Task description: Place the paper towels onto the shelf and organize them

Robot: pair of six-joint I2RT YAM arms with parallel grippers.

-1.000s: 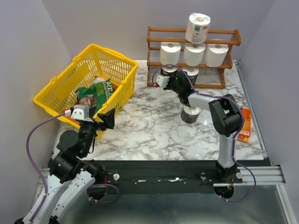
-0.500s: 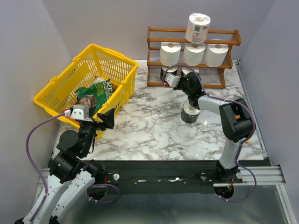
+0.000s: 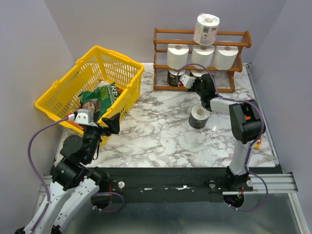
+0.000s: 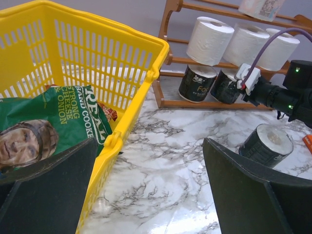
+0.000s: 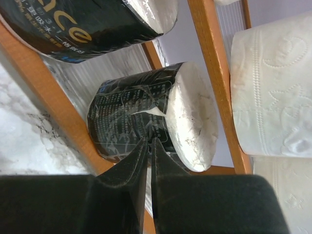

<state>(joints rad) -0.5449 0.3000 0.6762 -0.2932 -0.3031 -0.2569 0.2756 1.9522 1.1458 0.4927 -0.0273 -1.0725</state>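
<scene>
A robot test cell in a lab, by the look of it: bare grey walls [image 3: 122, 24] box in a marble-print surface [image 3: 156, 131], two cabled arms [image 3: 237, 146] are bolted to a metal rail [image 3: 273, 181], and the basket [image 3: 118, 55] and shelf [image 3: 234, 44] look like staged props.

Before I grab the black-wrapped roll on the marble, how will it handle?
The black-wrapped roll stands on its flat end, so a nudge likely slides it, not rolls. Its glossy wrapper looks slippery. Soft paper probably squashes if squeezed hard.
</scene>
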